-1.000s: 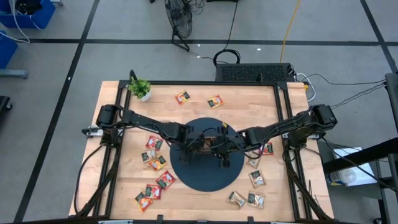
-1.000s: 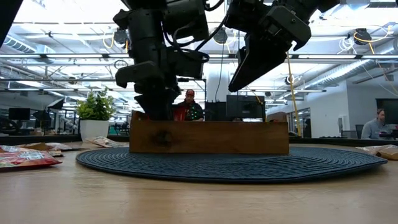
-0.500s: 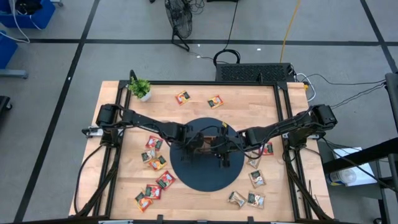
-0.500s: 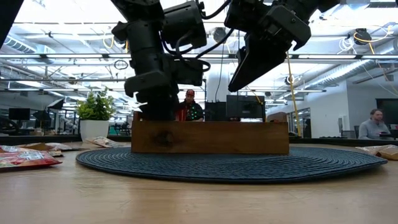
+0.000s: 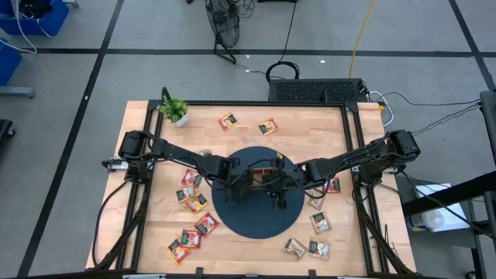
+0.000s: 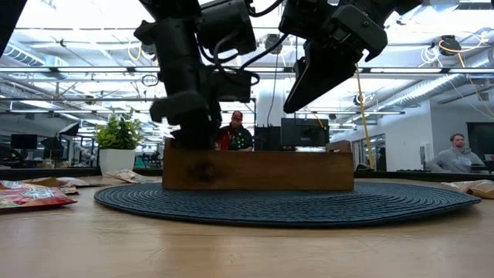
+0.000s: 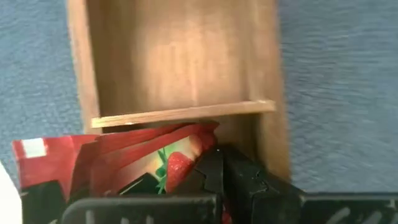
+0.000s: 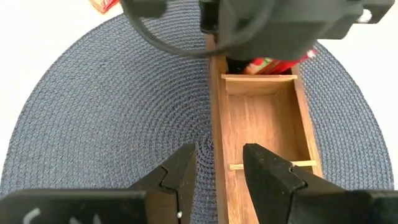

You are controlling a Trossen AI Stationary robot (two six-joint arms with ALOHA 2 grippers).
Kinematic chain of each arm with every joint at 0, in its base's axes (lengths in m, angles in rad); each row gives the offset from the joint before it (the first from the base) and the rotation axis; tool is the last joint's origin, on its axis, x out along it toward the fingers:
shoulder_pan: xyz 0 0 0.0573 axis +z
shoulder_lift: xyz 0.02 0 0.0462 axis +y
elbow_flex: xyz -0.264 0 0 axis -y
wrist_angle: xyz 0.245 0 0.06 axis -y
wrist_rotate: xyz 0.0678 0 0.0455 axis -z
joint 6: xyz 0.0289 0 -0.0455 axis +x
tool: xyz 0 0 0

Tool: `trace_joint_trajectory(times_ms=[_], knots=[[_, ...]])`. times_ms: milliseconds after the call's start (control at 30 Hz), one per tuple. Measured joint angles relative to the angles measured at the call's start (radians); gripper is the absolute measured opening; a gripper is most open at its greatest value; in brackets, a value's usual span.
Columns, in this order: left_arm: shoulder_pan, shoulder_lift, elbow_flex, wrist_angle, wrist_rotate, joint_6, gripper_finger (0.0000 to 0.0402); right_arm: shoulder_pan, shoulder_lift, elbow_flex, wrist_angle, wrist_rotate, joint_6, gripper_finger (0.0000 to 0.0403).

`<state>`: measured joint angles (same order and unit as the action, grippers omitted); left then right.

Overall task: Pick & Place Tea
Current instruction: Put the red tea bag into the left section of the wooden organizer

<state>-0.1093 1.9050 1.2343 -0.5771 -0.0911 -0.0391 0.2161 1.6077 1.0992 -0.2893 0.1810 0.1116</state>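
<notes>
— What has changed over the wooden tray (image 5: 260,177) at the desk's centre?

— The left gripper (image 7: 214,171), jaws pressed shut, has sunk slightly into the end compartment, with red tea sachets (image 7: 140,155) inside.

— And the right gripper (image 8: 217,163)?

— It still hovers, jaws partly open and empty. More sachets (image 5: 191,200) lie towards the desk's edges, so the placing likely goes on.

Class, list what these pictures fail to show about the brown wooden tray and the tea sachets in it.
- Low view: the brown wooden tray's front wall hides everything inside.
- High view: both arms cover the tray; contents too small to tell.
- Left wrist view: the left gripper, shut, covers part of the red strawberry sachets; their count is unclear.
- Right wrist view: the left arm hides the far compartment.
</notes>
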Motion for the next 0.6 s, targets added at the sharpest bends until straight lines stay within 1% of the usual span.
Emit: trace_joint_trajectory(times_ms=[167,267,333,400,467,533,600], knots=[[0.0,-0.061,0.0,-0.001,0.012,0.008,0.0005,0.0,0.0,0.0,0.002,0.0,0.0,0.0118],[0.0,-0.118,0.0,-0.004,0.01,0.021,0.0018,0.0,0.0,0.0,0.0,0.0,0.0,0.0118],[0.0,-0.164,0.0,-0.006,-0.002,0.035,0.0029,0.0,-0.011,0.0,-0.033,0.0,0.013,0.0118],[0.0,-0.218,0.0,-0.01,-0.016,0.039,0.0036,0.0,-0.038,0.0,-0.111,0.0,0.056,0.0118],[0.0,-0.283,-0.001,-0.003,-0.029,0.055,0.0038,0.0,-0.081,0.001,-0.227,0.0,0.134,0.0118],[-0.004,-0.348,-0.02,0.037,-0.051,0.086,0.0033,0.0,-0.13,0.001,-0.378,0.0,0.244,0.0118],[-0.005,-0.425,-0.065,0.105,-0.059,0.124,0.0023,0.0,-0.174,0.001,-0.522,0.001,0.382,0.0118]])
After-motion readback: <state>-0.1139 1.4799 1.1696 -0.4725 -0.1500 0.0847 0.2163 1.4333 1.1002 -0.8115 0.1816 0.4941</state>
